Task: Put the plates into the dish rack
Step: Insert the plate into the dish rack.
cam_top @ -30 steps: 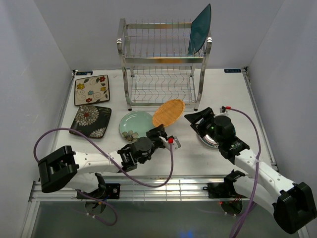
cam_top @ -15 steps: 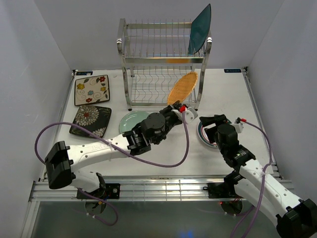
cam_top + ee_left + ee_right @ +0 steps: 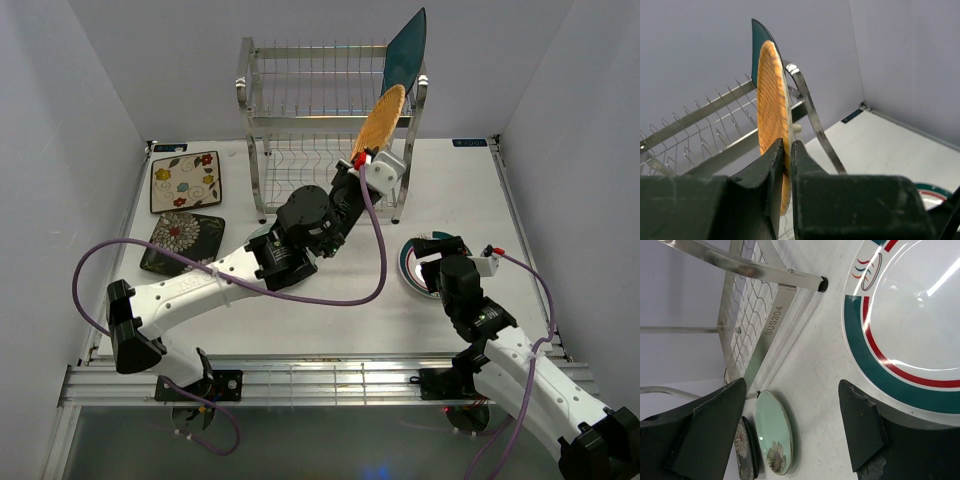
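My left gripper [image 3: 362,160] is shut on the lower rim of the woven orange-tan plate [image 3: 380,124] and holds it on edge, raised against the upper tier of the steel dish rack [image 3: 300,120], just left of the teal plate [image 3: 404,58] standing in the top tier. In the left wrist view the orange plate [image 3: 771,105] stands between my closed fingers with the teal plate [image 3: 757,35] right behind it. My right gripper [image 3: 432,250] is open over the white plate with a teal and red rim [image 3: 412,262], which shows in the upper right of the right wrist view [image 3: 910,325].
The pale green plate [image 3: 774,432] lies left of the white one, mostly hidden by my left arm from above. The dark floral plate [image 3: 180,242] and the cream floral rectangular plate [image 3: 185,181] lie at the left. The rack's lower tier [image 3: 300,180] holds no plate that I can see.
My left arm has lifted the orange plate from the table up to the rack's top tier, tilting it on edge. My right arm has drawn back toward the base over the white plate.
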Robot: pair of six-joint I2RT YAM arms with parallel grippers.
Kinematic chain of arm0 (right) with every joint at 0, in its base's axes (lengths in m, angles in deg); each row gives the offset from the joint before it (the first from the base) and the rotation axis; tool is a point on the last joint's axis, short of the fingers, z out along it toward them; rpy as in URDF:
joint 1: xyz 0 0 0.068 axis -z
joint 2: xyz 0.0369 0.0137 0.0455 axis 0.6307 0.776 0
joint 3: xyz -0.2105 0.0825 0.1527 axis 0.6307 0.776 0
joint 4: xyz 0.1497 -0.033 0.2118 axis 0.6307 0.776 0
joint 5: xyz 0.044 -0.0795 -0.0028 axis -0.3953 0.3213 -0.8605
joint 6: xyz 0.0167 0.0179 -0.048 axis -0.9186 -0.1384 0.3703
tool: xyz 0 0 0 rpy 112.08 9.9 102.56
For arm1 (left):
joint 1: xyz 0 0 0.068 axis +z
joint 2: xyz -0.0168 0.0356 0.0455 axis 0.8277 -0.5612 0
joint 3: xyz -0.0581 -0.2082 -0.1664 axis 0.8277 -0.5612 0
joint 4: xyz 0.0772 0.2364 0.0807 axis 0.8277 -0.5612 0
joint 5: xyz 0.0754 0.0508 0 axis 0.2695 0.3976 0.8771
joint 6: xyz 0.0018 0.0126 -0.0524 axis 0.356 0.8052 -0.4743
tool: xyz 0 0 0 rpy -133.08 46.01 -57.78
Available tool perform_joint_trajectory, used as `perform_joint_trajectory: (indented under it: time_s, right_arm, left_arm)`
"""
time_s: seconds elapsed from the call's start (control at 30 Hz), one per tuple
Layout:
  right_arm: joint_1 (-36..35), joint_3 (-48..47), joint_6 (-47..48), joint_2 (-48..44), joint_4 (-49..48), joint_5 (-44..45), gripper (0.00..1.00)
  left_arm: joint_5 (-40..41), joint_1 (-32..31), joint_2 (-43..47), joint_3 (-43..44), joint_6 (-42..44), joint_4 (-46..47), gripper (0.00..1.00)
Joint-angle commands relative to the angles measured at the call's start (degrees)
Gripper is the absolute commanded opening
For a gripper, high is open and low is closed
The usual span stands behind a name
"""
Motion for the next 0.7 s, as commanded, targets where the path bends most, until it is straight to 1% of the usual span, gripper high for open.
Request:
perform_joint_trajectory:
  time_s: [0.0, 0.07, 0.17, 0.23, 0.3, 0.4, 0.5, 0.67]
  right_arm:
    - [-0.04, -0.54, -0.33, 1.65, -0.97, 2.43, 0.8]
    - [0.05, -0.71, -0.33, 2.35, -1.59, 2.08, 0.8]
    - [-0.04, -0.71, -0.42, 3.5, -2.47, 1.38, 0.8]
    - [-0.04, -0.8, -0.33, 4.29, -3.08, 0.94, 0.79]
    - [-0.04, -0.97, 0.1, 4.9, -3.61, 0.59, 0.79]
    - [0.05, -1.5, 0.46, 5.7, -3.53, 0.24, 0.79]
    - [-0.04, -1.85, 0.37, 5.7, -3.17, 0.15, 0.79]
    - [0.05, -2.03, -0.51, 4.03, -1.24, 0.5, 0.78]
  left_arm:
    - [1.87, 0.03, -3.6, 7.88, -2.38, 1.67, 0.0]
    - [2.5, 0.82, -5.81, 11.93, -2.38, 1.84, 0.0]
    - [0.57, 2.31, -8.45, 15.63, -3.43, 2.72, 0.0]
    - [-2.41, 3.46, -9.07, 16.95, -4.4, 3.25, 0.0]
    - [-3.21, 3.9, -10.03, 20.28, -5.81, 3.25, 0.0]
    - [-5.58, 4.07, -12.14, 22.49, -3.98, 5.0, 0.0]
    - [-5.24, 4.16, -13.9, 24.06, -0.99, 9.22, 0.0]
    - [-5.41, 4.51, -15.92, 29.51, -1.94, 9.32, 0.0]
